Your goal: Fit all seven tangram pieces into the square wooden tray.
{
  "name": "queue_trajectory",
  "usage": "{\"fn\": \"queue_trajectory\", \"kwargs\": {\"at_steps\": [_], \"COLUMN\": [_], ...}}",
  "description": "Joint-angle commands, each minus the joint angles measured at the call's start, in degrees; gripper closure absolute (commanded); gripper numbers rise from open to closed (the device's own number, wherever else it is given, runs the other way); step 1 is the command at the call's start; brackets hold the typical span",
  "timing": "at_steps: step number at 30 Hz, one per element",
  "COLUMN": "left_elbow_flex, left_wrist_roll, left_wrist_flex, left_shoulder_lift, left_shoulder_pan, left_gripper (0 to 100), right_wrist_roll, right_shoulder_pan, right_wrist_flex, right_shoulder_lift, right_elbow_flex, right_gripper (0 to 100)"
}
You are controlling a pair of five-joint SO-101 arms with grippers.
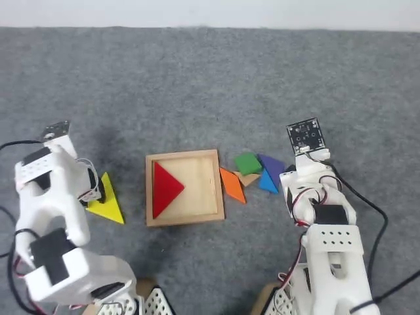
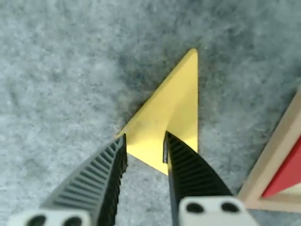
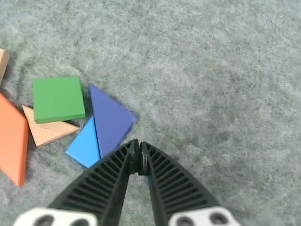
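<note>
The bench (image 1: 197, 79) is covered with a fuzzy grey carpet, and a pale wall runs along its far edge. The square wooden tray (image 1: 184, 156) sits in the middle of the bench, between the two arms. A red triangle (image 1: 165, 188) lies flat inside it, against the wall on the left arm's side, and the rest of the tray floor is bare wood. A yellow triangle (image 1: 109, 202) lies on the carpet outside the tray, close to the left arm (image 1: 49, 197). That arm's jaws are spread a little and point down right over the yellow triangle (image 2: 171, 106), near one of its edges, with yellow showing in the gap between them. On the other side of the tray lie five more pieces in a bunch. The orange slanted piece (image 1: 232, 184) is just beside the tray. Next to it are a plain wooden triangle (image 1: 248, 178), a green square (image 1: 247, 163), a light blue triangle (image 1: 267, 182) and a dark blue triangle (image 1: 271, 164). The right arm (image 1: 328, 243) has its jaws pressed together, holding nothing, with the tips by a corner of the dark blue triangle (image 3: 110, 117).
</note>
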Motion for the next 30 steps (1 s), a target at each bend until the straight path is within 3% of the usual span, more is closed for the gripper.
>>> {"fn": "queue_trajectory", "kwargs": {"at_steps": [1,5,9,17,30], "left_elbow_flex": [2.07,0.40,-1.01,-1.10,-3.21], "left_wrist_roll": [-0.79,-1.14,-1.14,-0.88,-1.32], "left_wrist_flex": [2.99,3.78,3.87,2.64,1.05], "left_shoulder_lift": [0.97,1.49,1.67,1.67,1.49], "left_shoulder_pan": [-1.14,-4.22,-6.95,-2.46,-2.90], "left_gripper": [83,73,72,72,72], "right_wrist_roll": [0.70,0.70,0.70,0.70,0.70], "right_shoulder_pan": [0.66,0.75,0.75,0.75,0.75], "right_wrist_flex": [-0.66,-0.66,-0.66,-0.66,-0.57], "right_shoulder_lift": [-0.40,-0.40,-0.40,-0.40,-0.40], "right_elbow_flex": [-2.81,-2.81,-2.81,-2.81,-2.81], "right_gripper": [99.0,99.0,99.0,99.0,99.0]}}
